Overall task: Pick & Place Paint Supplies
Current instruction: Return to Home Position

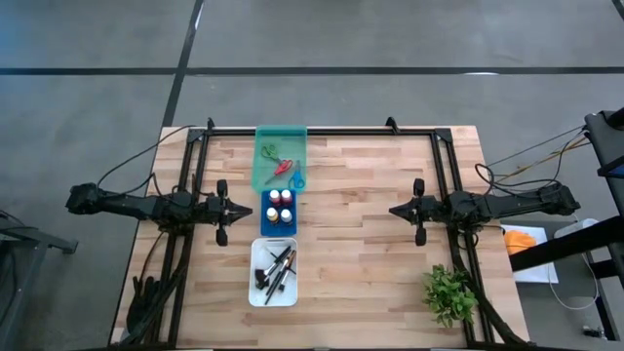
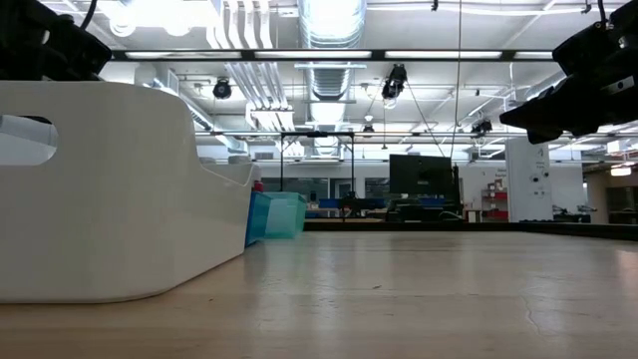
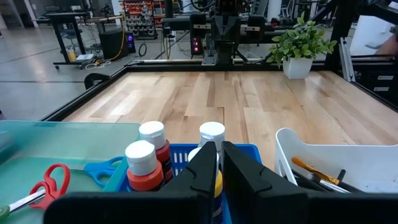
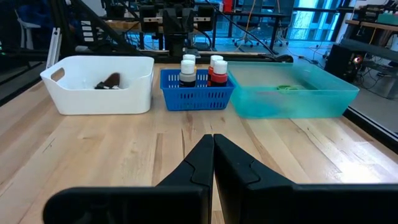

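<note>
Three trays stand in a row left of the table's middle. The far green tray (image 1: 281,156) holds scissors with green, red (image 3: 46,183) and blue handles. The blue tray (image 1: 278,210) holds white-capped paint bottles (image 3: 153,140), which stand upright. The white tray (image 1: 274,273) holds brushes (image 3: 311,171) lying on its floor. My left gripper (image 1: 234,208) hovers shut just left of the blue tray and points at it. My right gripper (image 1: 395,209) hovers shut right of the table's middle, facing the trays (image 4: 196,96).
A leafy green plant (image 1: 448,292) in a white pot stands at the near right corner. A black frame (image 1: 322,131) runs along the table's far edge and down both sides. Bare wood (image 1: 351,244) lies between the trays and my right gripper.
</note>
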